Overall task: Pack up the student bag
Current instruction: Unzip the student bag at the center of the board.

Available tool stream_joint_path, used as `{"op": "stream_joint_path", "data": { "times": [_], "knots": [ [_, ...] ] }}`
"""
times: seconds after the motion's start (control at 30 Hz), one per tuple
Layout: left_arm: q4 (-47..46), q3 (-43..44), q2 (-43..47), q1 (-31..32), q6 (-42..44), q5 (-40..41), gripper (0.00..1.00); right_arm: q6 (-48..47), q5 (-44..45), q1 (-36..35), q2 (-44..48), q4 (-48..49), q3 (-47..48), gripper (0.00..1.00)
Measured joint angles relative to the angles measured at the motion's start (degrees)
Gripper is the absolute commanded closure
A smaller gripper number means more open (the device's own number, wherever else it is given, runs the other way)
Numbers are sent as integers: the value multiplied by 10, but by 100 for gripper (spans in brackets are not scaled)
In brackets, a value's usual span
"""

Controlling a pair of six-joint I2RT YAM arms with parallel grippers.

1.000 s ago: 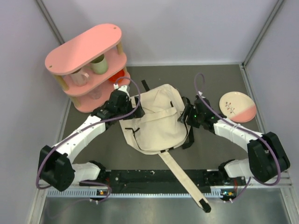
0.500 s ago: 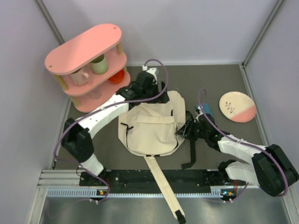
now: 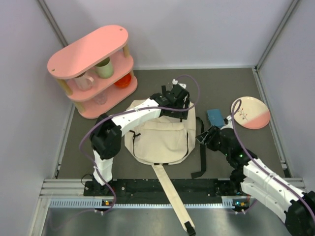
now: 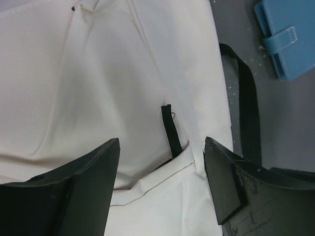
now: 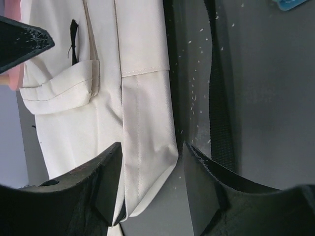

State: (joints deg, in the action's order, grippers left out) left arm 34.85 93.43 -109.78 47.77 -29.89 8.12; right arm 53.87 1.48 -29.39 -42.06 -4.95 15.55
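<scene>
**Item: student bag (image 3: 160,137). Status: not yet packed, by my reading.**

Top view. The bag lies flat with its pocket face up and the flap down. My left gripper (image 3: 178,107) hangs over the far end, fingers apart. My right gripper (image 3: 202,138) sits at the side edge, by the black strap (image 3: 202,155). The long axis runs near to far: the top end is under the left fingers, and the long cream strap (image 3: 170,191) trails toward the arm bases. A blue wallet (image 3: 215,117) lies on the table just beyond the right fingers, outside the bag.

Left wrist. The fingers (image 4: 83,187) are spread and clamp nothing. Cream cloth and a black pull tab (image 4: 171,130) sit in the gap ahead of them. The wallet lies past the outer finger, beyond the black strap.

Right wrist. The fingers (image 5: 106,182) are apart and bracket the bag's side seam. I see no pinch. The black strap runs outside one finger.

Done: the bag is laid out. Left, I judge: opening it, loading the wallet and closing it.
</scene>
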Motion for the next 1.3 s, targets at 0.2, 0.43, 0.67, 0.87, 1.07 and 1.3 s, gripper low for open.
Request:
{"op": "stream_joint_path", "data": {
  "times": [0.2, 0.43, 0.67, 0.87, 1.07, 1.3],
  "knots": [
    [34, 56, -47, 10, -3, 34, 34, 3, 24, 0, 26, -36, -2, 45],
    [64, 83, -73, 25, -10, 57, 43, 2, 30, 0, 8, -50, -2, 44],
    [81, 100, -103, 32, -22, 76, 58, -1, 30, 0, -1, -55, -1, 44],
    [98, 112, -111, 33, -33, 96, 70, -1, 30, 0, -1, -55, -1, 45],
    [105, 113, -113, 34, -35, 108, 87, -1, 30, 0, 0, -55, -1, 44],
    [111, 113, -113, 34, -35, 107, 100, -1, 30, 0, 0, -55, -1, 43]
  ]
}}
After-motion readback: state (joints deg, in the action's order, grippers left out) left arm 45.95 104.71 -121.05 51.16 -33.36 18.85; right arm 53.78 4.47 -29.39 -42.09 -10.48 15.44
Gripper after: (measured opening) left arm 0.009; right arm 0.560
